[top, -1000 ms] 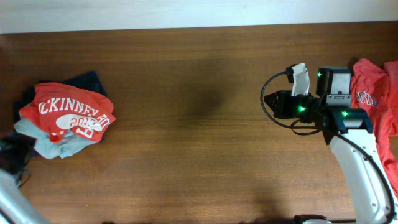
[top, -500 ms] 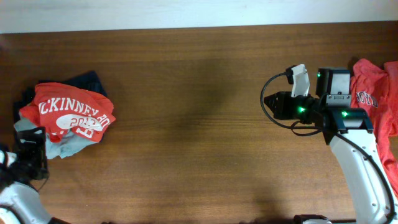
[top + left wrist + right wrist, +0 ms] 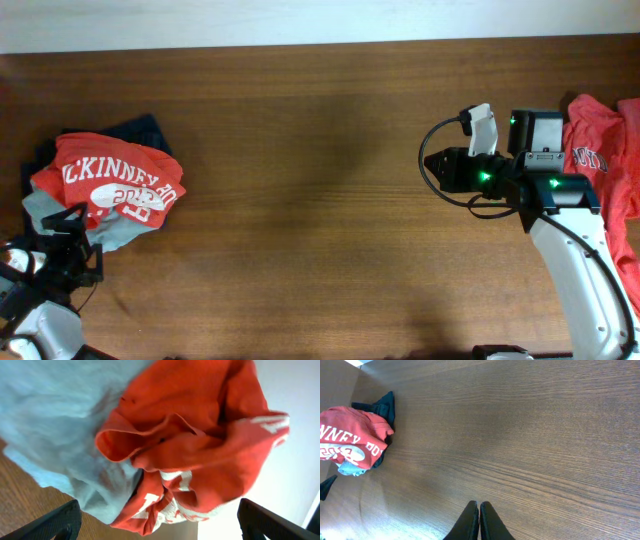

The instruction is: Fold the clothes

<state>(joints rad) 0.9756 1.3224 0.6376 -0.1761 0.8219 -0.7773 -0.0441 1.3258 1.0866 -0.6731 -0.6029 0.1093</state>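
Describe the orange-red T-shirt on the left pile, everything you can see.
The orange-red T-shirt is soft cotton-looking cloth, crumpled into a heap with white printed lettering and a round logo facing up. It lies near the left edge of the table on top of a pale grey garment and a navy garment. The open left gripper hovers at its folds, not gripping.

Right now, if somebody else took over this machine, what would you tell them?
Left gripper: open, empty, facing the orange-red T-shirt at the left end of the table.
Right gripper: shut, empty, over bare wood.
That T-shirt lies crumpled on a pale grey garment and a navy garment. A second orange-red shirt lies bunched at the right edge.
Done: nothing folded.
Left: spread and fold every piece.
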